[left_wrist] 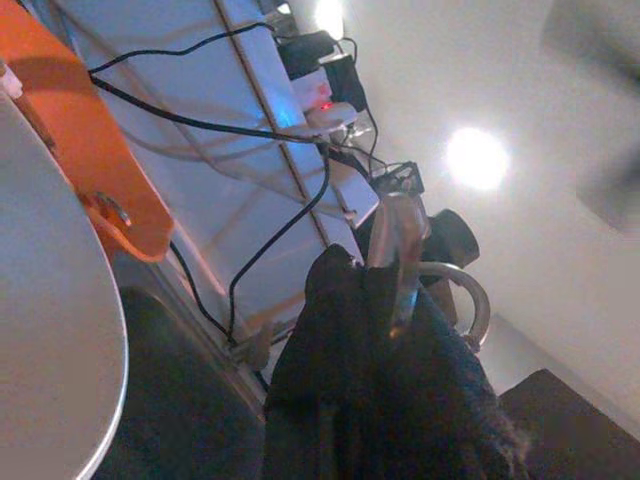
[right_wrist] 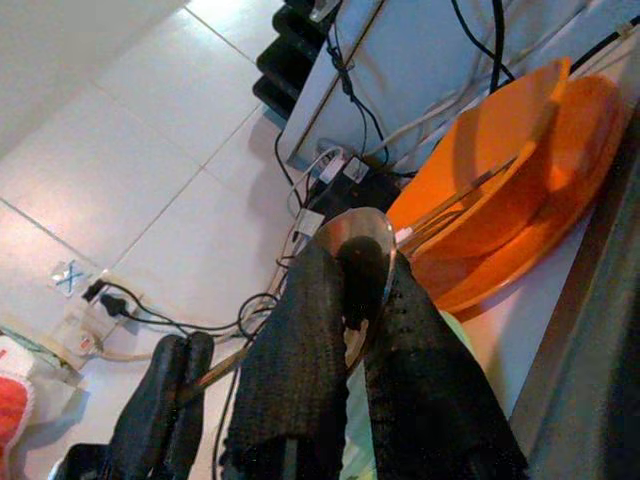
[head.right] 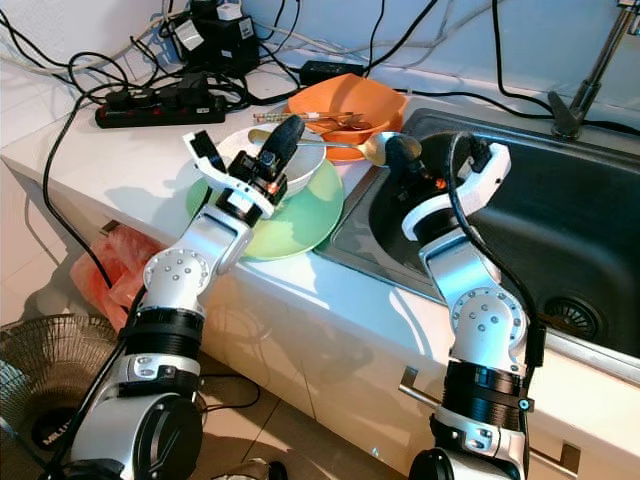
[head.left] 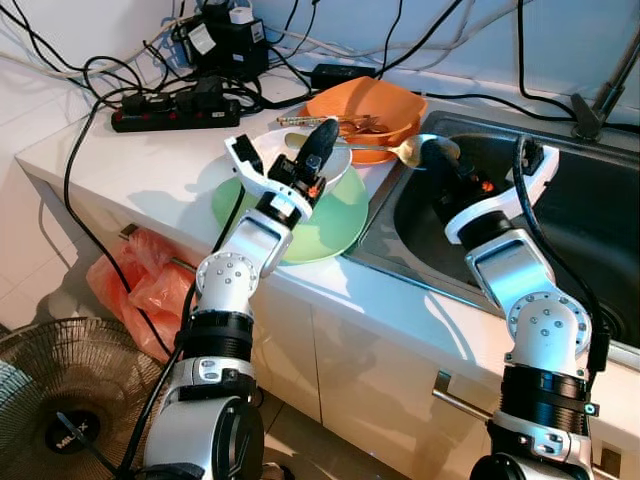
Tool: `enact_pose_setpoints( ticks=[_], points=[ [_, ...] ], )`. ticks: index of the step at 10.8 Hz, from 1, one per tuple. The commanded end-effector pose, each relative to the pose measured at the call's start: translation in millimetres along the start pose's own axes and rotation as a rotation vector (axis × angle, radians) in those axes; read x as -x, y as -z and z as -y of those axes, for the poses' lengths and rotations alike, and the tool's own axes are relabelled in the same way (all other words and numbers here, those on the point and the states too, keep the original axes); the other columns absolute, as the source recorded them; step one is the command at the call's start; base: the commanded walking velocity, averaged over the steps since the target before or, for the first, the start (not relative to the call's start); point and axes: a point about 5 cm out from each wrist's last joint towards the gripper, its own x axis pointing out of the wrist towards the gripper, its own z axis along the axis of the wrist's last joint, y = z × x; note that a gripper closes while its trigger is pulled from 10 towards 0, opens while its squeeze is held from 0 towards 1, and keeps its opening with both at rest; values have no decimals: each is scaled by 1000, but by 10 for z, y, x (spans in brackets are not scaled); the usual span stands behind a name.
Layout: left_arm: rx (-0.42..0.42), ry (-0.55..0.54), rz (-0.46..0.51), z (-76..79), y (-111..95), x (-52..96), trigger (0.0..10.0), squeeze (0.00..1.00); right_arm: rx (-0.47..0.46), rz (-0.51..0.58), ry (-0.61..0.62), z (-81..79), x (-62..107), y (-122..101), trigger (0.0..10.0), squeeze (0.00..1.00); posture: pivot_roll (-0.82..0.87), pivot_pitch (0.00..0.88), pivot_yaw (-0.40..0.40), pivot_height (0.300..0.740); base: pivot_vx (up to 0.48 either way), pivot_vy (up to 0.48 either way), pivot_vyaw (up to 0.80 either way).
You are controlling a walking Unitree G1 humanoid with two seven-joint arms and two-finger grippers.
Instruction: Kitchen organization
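A metal spoon (head.left: 405, 150) hangs level over the counter's edge by the sink. My right gripper (head.left: 440, 150) is shut on the spoon's bowl (right_wrist: 362, 250). The handle runs back to my left gripper (head.left: 322, 140), which looks shut on it above a white bowl (head.left: 340, 165). That bowl rests on a green plate (head.left: 330, 225). Behind them sits an orange bowl (head.left: 385, 105) on an orange plate, with several pieces of cutlery (head.left: 360, 125) inside.
The dark steel sink (head.left: 600, 230) lies to the right, its faucet (head.left: 600, 105) at the back. A black power strip (head.left: 175, 110) and tangled cables crowd the counter's back left. On the floor to the left is a fan (head.left: 60, 400), and a red bag (head.left: 140, 280) hangs from a cabinet handle.
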Motion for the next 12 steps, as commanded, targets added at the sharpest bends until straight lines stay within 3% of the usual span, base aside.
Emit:
enact_pose_setpoints(
  ticks=[1,2,3,4,9,12],
  points=[
    [73,-31,-126,-40,527,-32,0,0,15,-12,-19,-76,-63,9,0,0,-13,44,90,740,0,0,0],
    [47,-42,-150,-54,549,-30,2078,0,14,-9,-18,-75,-66,5,0,0,-13,43,91,740,0,0,0],
    [21,-56,-177,-72,575,-22,10000,196,11,-4,-16,-72,-69,-1,0,0,-14,42,91,740,0,0,0],
    [-10,-74,-208,-99,609,-9,10000,1000,10,-2,-14,-67,-71,-6,0,0,-12,40,92,740,0,0,0],
    [-93,-97,-221,-130,571,18,10000,1000,-4,39,11,-37,-93,-42,0,0,-3,37,90,740,0,0,0],
    [-218,-89,-253,-97,534,41,10000,1000,-24,134,66,41,-86,-174,0,0,-3,35,94,740,0,0,0]
  ],
)
